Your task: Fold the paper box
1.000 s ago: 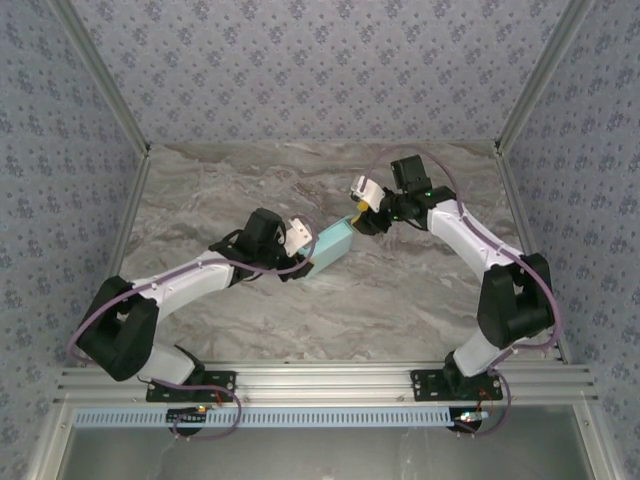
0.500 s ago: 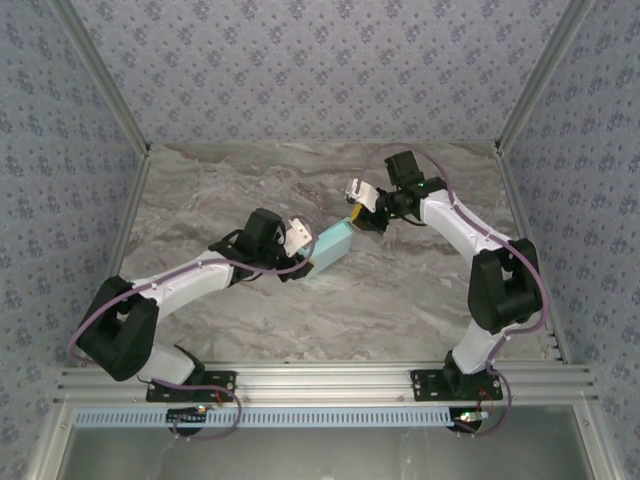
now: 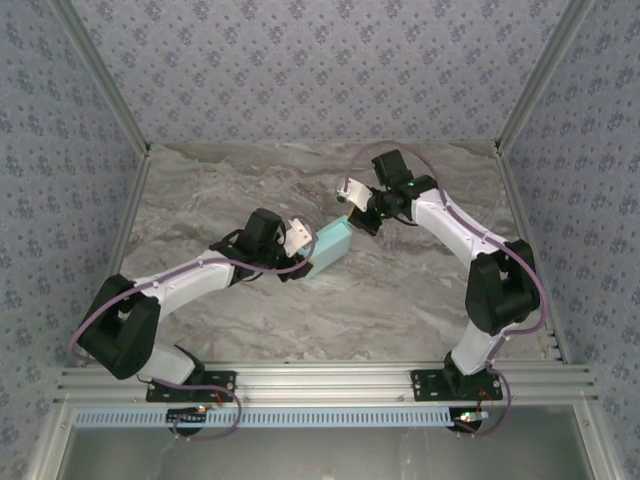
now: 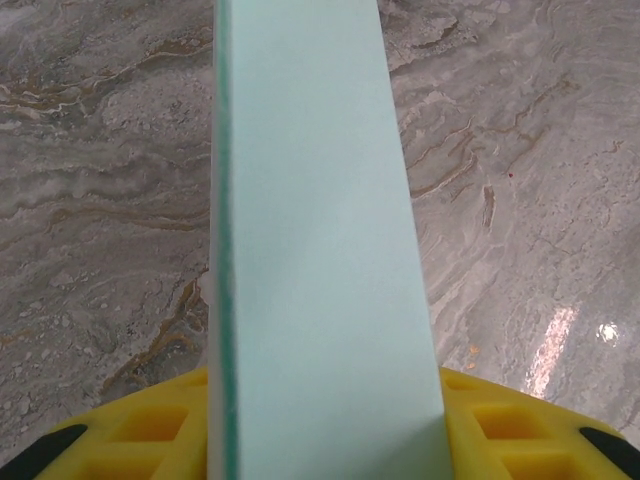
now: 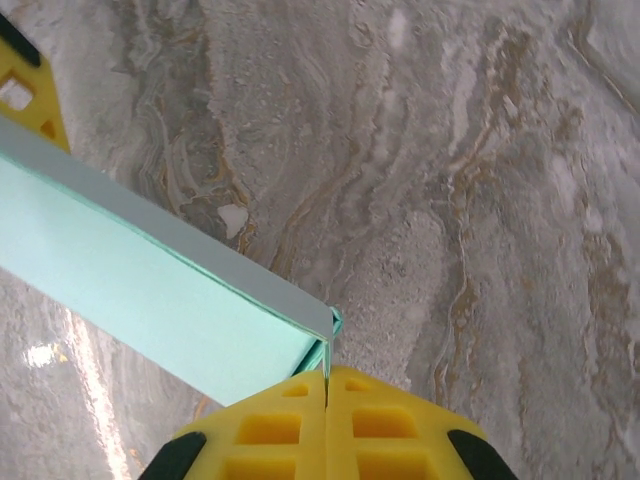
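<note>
- Box (image 3: 330, 246): pale turquoise, at the centre of the overhead frame, slanting from lower left to upper right over the table (image 3: 400, 290).
- Left gripper (image 3: 303, 251): we find its yellow fingers (image 4: 130, 435) on either side of the box's lower-left end, pinching it.
- Right gripper (image 3: 354, 214): its fingers (image 5: 270, 435) are pressed together on a thin card edge at the box's upper-right corner.
- Contact between box and table: we cannot tell.

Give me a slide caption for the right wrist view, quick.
Right hand pinches a corner edge of the pale turquoise paper box over the marble table.
</note>
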`<state>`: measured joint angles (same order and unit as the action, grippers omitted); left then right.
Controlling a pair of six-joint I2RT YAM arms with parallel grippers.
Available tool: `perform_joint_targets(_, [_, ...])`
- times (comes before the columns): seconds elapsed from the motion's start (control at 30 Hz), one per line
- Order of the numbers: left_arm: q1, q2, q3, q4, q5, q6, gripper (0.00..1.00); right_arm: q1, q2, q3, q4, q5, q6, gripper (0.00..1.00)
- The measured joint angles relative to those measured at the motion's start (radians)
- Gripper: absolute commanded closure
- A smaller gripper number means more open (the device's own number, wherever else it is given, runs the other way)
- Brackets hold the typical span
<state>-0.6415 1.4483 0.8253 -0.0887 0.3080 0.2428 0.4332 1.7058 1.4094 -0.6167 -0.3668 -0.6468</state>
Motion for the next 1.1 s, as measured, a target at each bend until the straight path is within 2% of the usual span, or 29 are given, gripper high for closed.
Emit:
perform_joint_targets(0.27, [0.0, 0.039, 0.001, 0.035, 0.034, 0.025, 0.73, 0.061, 0.0, 0.043, -0.097, 0.184, 0.3, 1.0])
perform_joint_targets(0.47, [-0.002, 0.089, 0.044, 0.024, 0.095, 0.058, 0.74, 0.085, -0.07, -0.029, -0.105, 0.285, 0.474, 1.0])
perform_joint_targets(0.77, [-0.011, 0.139, 0.093, 0.021, 0.167, 0.097, 0.74, 0.09, -0.212, -0.18, -0.035, 0.357, 0.63, 1.0])
perform_joint_targets(1.1, [-0.021, 0.19, 0.117, 0.003, 0.182, 0.122, 0.74, 0.096, -0.274, -0.323, 0.058, 0.386, 0.689, 1.0])
